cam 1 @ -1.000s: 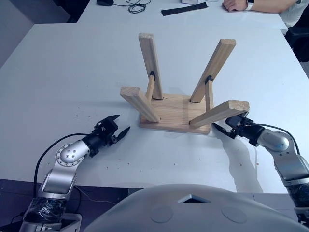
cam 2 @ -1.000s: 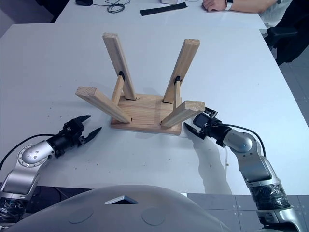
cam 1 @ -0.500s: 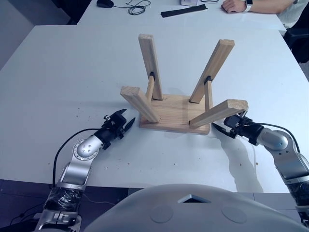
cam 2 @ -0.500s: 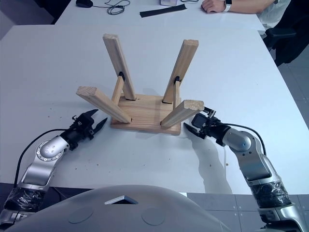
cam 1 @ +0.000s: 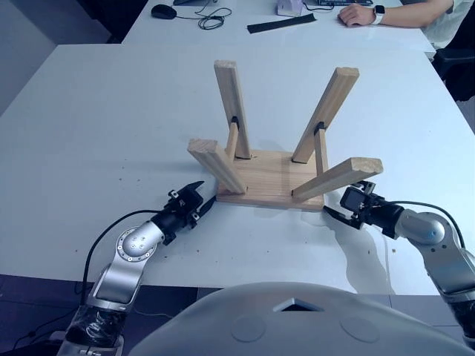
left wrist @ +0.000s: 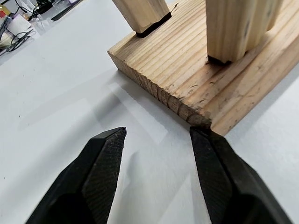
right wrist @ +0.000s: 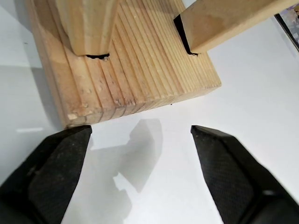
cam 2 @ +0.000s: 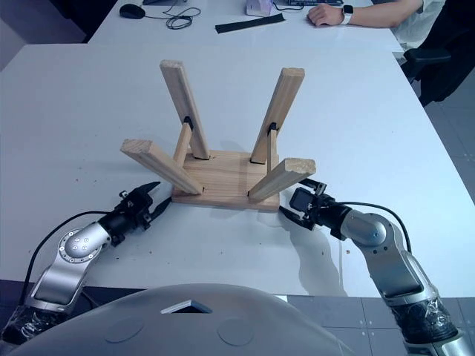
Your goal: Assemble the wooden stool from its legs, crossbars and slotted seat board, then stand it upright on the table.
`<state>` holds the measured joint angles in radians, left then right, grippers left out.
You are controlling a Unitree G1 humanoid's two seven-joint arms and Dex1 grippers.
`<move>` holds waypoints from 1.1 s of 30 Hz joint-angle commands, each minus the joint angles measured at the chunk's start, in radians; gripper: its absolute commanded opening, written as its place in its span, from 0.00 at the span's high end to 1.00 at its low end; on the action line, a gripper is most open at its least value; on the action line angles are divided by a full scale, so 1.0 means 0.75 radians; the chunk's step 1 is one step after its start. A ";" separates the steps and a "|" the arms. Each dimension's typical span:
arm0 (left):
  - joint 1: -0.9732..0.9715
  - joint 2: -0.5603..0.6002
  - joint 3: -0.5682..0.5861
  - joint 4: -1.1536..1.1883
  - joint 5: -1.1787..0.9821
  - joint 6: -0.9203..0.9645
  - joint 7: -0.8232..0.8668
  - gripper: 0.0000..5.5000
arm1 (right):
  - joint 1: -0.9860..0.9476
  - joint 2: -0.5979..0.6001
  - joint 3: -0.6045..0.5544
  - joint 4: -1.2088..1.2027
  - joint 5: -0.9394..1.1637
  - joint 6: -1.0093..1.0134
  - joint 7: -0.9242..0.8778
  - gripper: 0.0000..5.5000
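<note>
A wide white surface (cam 1: 89,111) carries the wooden stool (cam 1: 276,169) upside down at its centre, with the seat board (cam 1: 271,185) flat and four legs (cam 1: 233,96) splayed upward. The left end effector (left wrist: 158,130) sits at the board's 8 o'clock corner and the right end effector (right wrist: 140,127) at 4 o'clock, both part open, gripping nothing.

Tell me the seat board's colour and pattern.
The seat board is pale natural wood with straight parallel grain, clearest in the left wrist view.
</note>
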<state>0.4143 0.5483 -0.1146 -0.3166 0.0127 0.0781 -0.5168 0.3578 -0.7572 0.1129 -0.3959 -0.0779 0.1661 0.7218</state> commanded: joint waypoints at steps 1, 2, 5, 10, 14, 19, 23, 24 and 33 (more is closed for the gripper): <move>0.109 0.037 0.037 -0.250 -0.106 0.087 -0.069 0.53 | 0.047 -0.037 -0.047 -0.158 0.132 0.050 0.103 0.28; 0.139 0.046 0.058 -0.312 -0.134 0.117 -0.079 0.53 | 0.064 -0.049 -0.072 -0.193 0.160 0.064 0.122 0.28; 0.240 0.069 0.135 -0.506 -0.254 0.228 -0.106 0.53 | 0.121 -0.089 -0.156 -0.308 0.249 0.122 0.186 0.28; 0.320 0.086 0.245 -0.766 -0.459 0.433 -0.105 0.53 | 0.194 -0.144 -0.315 -0.504 0.434 0.252 0.277 0.28; 0.293 0.094 0.347 -0.892 -0.625 0.589 -0.088 0.53 | 0.220 -0.193 -0.450 -0.626 0.545 0.340 0.342 0.28; 0.267 0.113 0.451 -0.965 -0.809 0.721 -0.070 0.53 | 0.155 -0.245 -0.543 -0.613 0.618 0.395 0.409 0.28; 0.213 0.159 0.515 -0.973 -0.951 0.782 -0.046 0.53 | 0.139 -0.254 -0.541 -0.587 0.601 0.391 0.424 0.28; 0.194 0.168 0.539 -0.972 -1.009 0.807 -0.029 0.53 | 0.140 -0.254 -0.540 -0.587 0.597 0.394 0.425 0.28; 0.175 0.332 0.674 -0.935 -1.272 0.971 -0.035 0.53 | 0.056 -0.280 -0.607 -0.595 0.736 0.500 0.479 0.28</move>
<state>0.5353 0.7673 0.4337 -0.9713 -0.8519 0.7917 -0.4676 0.4649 -0.9704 -0.3393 -0.8056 0.3655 0.5292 1.0701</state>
